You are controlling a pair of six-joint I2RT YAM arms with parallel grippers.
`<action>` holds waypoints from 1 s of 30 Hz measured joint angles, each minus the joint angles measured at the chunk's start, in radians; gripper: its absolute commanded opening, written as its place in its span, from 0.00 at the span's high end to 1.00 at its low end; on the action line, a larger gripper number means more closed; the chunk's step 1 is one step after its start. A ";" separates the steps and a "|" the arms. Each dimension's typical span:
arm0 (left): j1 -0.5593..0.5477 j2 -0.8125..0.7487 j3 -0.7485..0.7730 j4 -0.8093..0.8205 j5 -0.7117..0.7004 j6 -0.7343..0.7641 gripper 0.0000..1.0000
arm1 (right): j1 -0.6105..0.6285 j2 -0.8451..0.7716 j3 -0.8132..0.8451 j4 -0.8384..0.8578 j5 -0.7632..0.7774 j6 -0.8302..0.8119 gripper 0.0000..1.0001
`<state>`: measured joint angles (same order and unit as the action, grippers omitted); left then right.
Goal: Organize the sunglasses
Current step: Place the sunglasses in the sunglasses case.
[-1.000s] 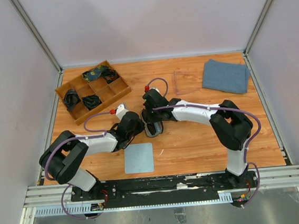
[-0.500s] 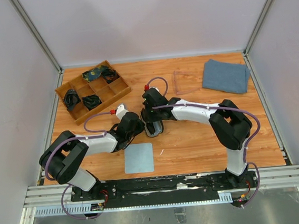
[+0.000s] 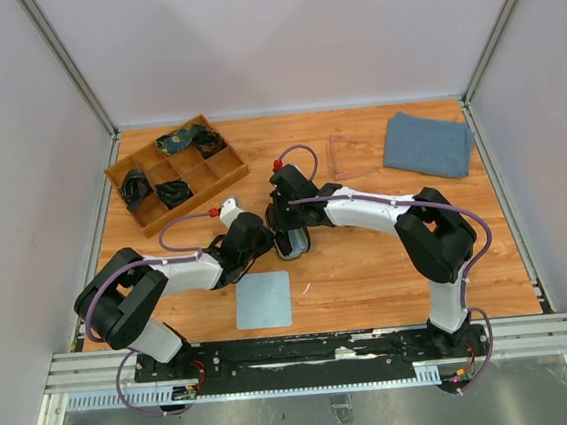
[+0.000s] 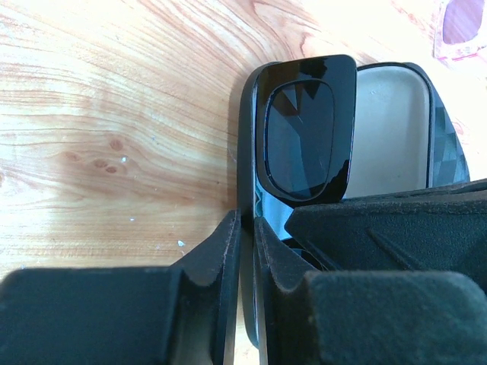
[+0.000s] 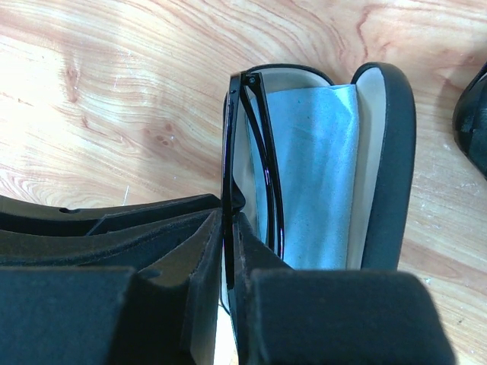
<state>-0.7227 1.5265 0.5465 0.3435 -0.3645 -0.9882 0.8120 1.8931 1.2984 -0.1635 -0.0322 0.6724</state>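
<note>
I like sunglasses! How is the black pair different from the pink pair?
The black pair has a dark frame and dark lenses; the pink pair is pale and see-through. The black pair sits in an open case; the pink pair lies out on the bare table, farther back. Both are on the wooden table.
</note>
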 measured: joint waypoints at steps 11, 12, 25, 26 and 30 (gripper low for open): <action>0.000 0.000 -0.003 0.007 0.002 0.000 0.84 | -0.005 0.000 0.000 0.001 -0.012 0.006 0.76; 0.000 0.000 -0.003 0.007 0.002 0.000 0.84 | -0.006 0.000 0.000 0.001 -0.013 0.007 0.76; 0.000 0.000 -0.005 0.014 0.002 0.000 0.84 | -0.018 0.000 0.000 0.001 -0.017 0.008 0.76; 0.000 0.000 -0.005 0.014 0.002 0.000 0.84 | -0.018 0.000 0.000 0.001 -0.017 0.008 0.76; 0.000 0.000 -0.005 0.014 0.002 0.000 0.84 | -0.023 0.000 0.000 0.001 -0.021 0.008 0.76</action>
<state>-0.7227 1.5261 0.5419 0.3573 -0.3622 -0.9886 0.7891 1.8935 1.2984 -0.1623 -0.0536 0.6807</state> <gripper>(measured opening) 0.160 0.239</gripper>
